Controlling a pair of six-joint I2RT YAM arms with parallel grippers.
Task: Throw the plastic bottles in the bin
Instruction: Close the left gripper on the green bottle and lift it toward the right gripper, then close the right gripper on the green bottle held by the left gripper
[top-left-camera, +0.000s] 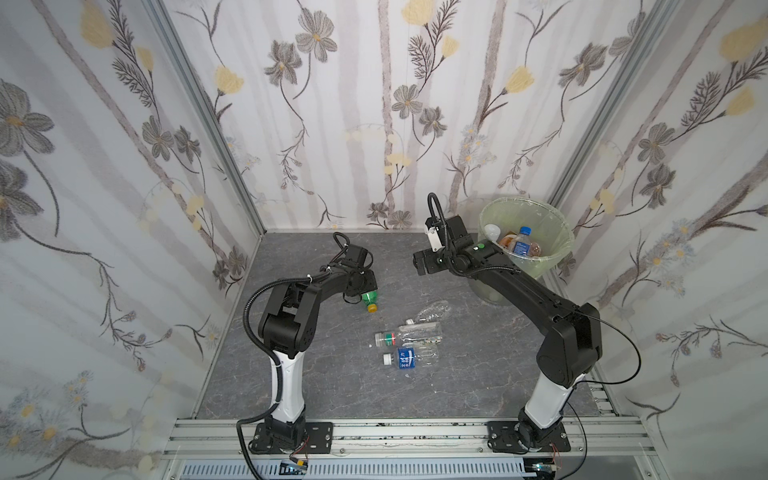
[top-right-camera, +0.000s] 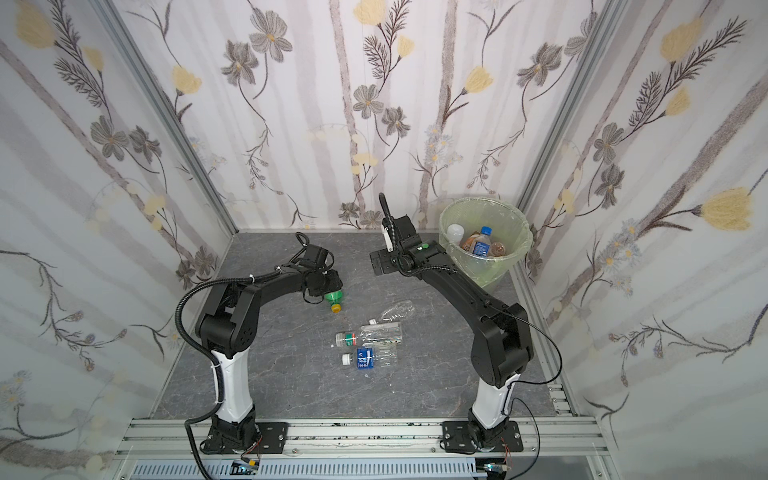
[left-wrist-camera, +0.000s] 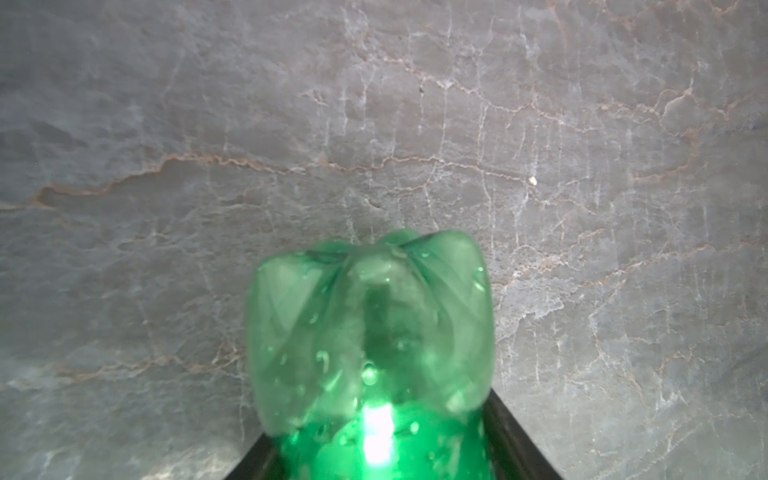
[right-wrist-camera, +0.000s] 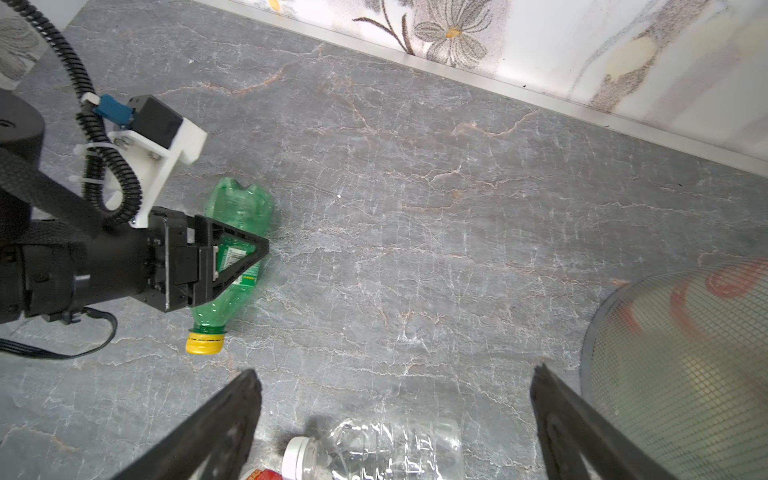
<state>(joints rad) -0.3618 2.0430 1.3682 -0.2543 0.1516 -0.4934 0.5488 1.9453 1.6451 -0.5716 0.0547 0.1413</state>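
A green bottle (top-left-camera: 367, 298) with a yellow cap lies on the grey floor; in the right wrist view the green bottle (right-wrist-camera: 239, 208) is on its side. My left gripper (right-wrist-camera: 245, 253) is shut on its labelled middle, and the bottle's base (left-wrist-camera: 370, 316) sticks out past the fingers (left-wrist-camera: 505, 419). Three clear bottles lie mid-floor: a crushed one (top-left-camera: 432, 311), one with a red and green label (top-left-camera: 409, 334) and one with a blue label (top-left-camera: 409, 358). My right gripper (right-wrist-camera: 395, 374) hangs open and empty above the crushed clear bottle (right-wrist-camera: 374, 449), beside the bin (top-left-camera: 557, 257).
The bin (top-right-camera: 482, 202), lined with pale green plastic, stands in the far right corner and holds several bottles, one with a blue cap (top-right-camera: 482, 243). Flowered walls close in three sides. An aluminium rail (top-left-camera: 395, 432) carrying both arm bases runs along the front edge.
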